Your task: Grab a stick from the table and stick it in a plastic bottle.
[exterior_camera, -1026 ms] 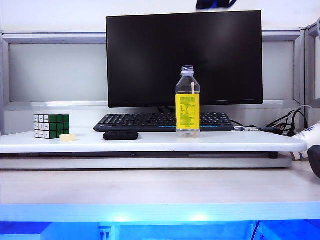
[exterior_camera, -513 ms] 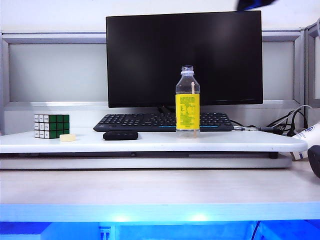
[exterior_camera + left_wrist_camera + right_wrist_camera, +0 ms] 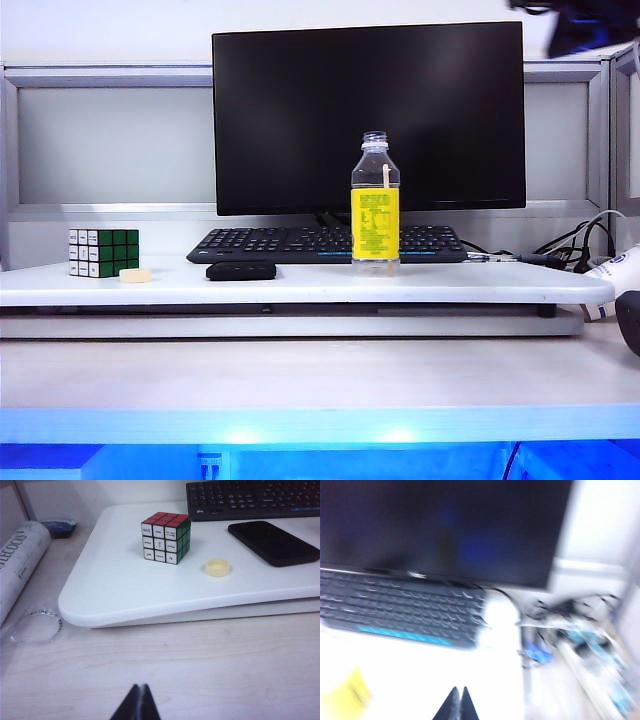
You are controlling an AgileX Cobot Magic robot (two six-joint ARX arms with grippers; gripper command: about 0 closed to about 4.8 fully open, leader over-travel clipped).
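Both tools are pressed together, left tool point(image 3: 139, 702) over the table point(image 3: 200, 670), right tool point(image 3: 457, 704) raised, the stick point(image 3: 385, 178) inside the plastic bottle point(image 3: 375, 205).

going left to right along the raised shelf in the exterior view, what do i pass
Rubik's cube → yellow bottle cap → black phone → plastic bottle holding the stick.

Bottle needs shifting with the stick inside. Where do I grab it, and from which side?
Probably the yellow-labelled middle of the plastic bottle, coming in level from its right side: it stands upright, the stick leans inside, the keyboard sits close behind. The right gripper, shut and high at the right, is nearer; the left gripper, shut, is low over the table by the cube.
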